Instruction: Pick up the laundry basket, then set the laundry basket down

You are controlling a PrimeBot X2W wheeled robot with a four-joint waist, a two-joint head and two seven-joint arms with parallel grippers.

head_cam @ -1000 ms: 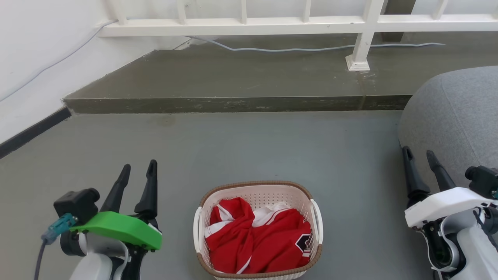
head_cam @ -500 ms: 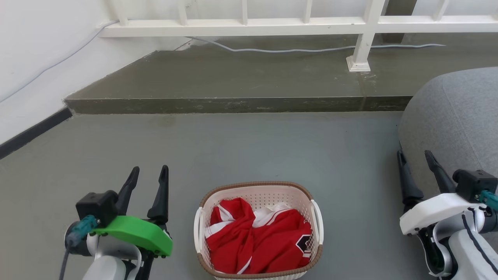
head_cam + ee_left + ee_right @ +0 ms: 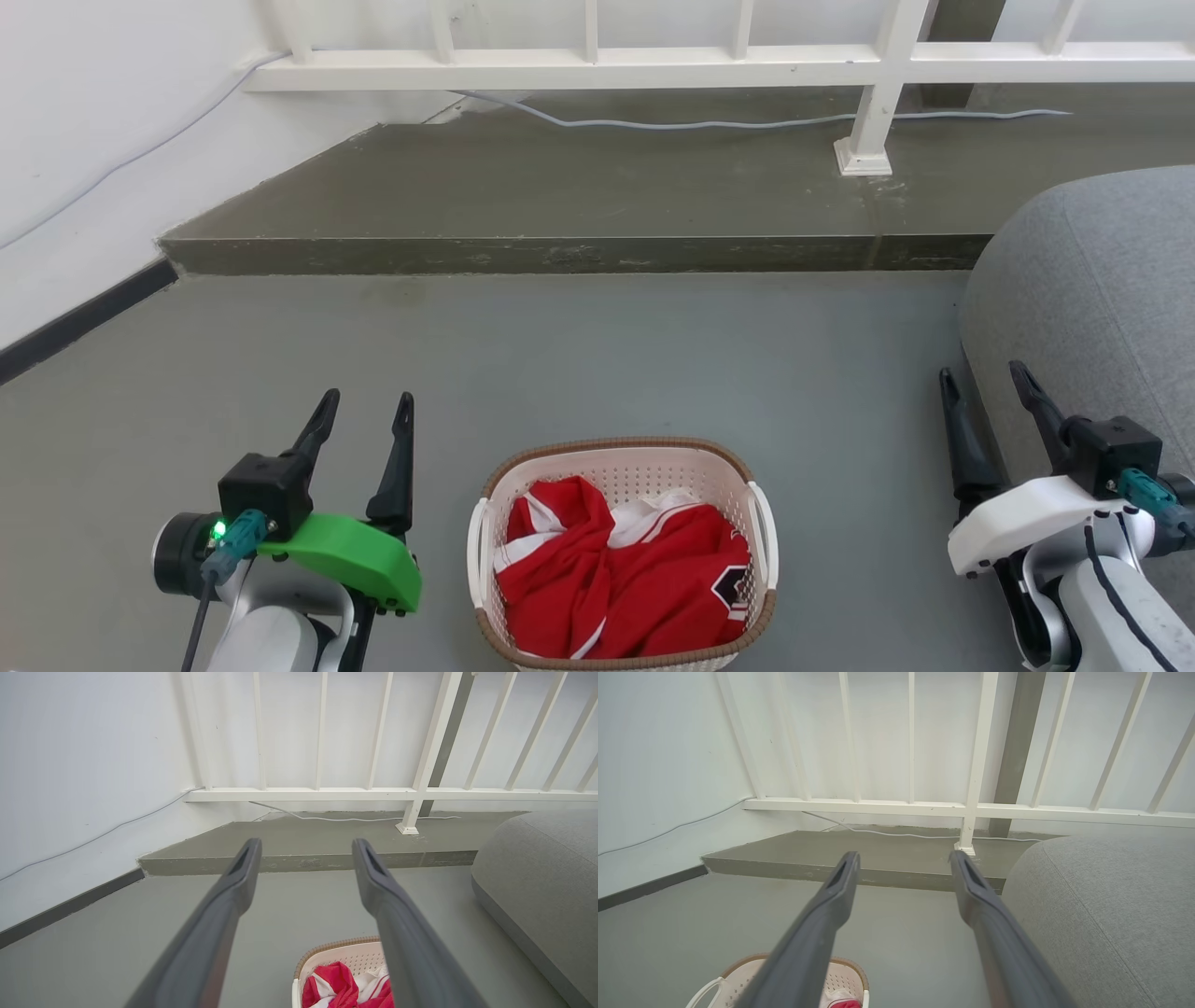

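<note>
1. The laundry basket (image 3: 620,442) stands upright on the grey floor (image 3: 607,355), directly before the robot. It has cream perforated walls, a brown woven-look rim and a white handle on each side.
2. Inside the basket is a crumpled red garment (image 3: 597,579) with white trim. A dark emblem (image 3: 729,588) sits on its right side, too small to read.
3. The left gripper (image 3: 366,399) is left of the basket, apart from it and not touching. Its two fingers are spread wide with nothing between them. The left wrist view shows the same gap (image 3: 306,843), with the basket's far corner low beside the right finger.
4. A green cover (image 3: 345,560) sits on the left wrist, with a small green light (image 3: 219,530) lit next to it.
5. The right gripper (image 3: 980,371) is well right of the basket, fingers likewise spread wide and empty (image 3: 904,855).
6. A grey cushion (image 3: 1102,280) is right of the basket, just beside the right gripper. Whether they touch cannot be told.
7. Beyond the basket is a raised concrete step (image 3: 560,187), with a white railing (image 3: 579,67) above it and a pale cable (image 3: 709,119) lying along it.
8. Left of the basket and well apart is a white wall (image 3: 93,112) with a dark baseboard (image 3: 84,317).
</note>
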